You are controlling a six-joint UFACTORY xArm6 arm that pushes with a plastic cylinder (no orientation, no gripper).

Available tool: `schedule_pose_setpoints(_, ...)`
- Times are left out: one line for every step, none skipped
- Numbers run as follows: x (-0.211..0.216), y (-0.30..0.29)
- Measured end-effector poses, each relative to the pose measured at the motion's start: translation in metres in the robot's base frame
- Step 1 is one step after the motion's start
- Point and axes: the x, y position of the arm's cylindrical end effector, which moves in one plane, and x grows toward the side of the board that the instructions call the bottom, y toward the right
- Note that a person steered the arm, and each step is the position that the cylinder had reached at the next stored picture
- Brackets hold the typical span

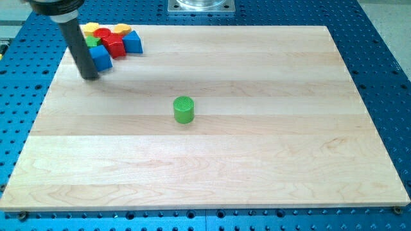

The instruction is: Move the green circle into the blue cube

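Observation:
The green circle (pixel 184 109) stands alone near the middle of the wooden board (pixel 212 167). A blue cube (pixel 101 58) lies at the view's top left, at the lower edge of a cluster of blocks. My tip (pixel 90 77) rests on the board just left of and below that blue cube, touching or nearly touching it. The rod hides part of the cluster. The green circle is far to the right of and below my tip.
The cluster at the top left also holds a second blue block (pixel 132 42), two red blocks (pixel 114 45), two yellow blocks (pixel 92 27) (pixel 122 29) and a green block (pixel 94 42). A blue perforated table (pixel 379 38) surrounds the board.

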Motion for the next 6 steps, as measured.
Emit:
schedule_pose_setpoints(-0.009,0.035)
schedule_pose_setpoints(0.015,0.145)
schedule_pose_setpoints(0.051,0.243)
schedule_pose_setpoints(0.128,0.255)
schedule_pose_setpoints(0.141,0.236)
schedule_pose_setpoints(0.115,0.204)
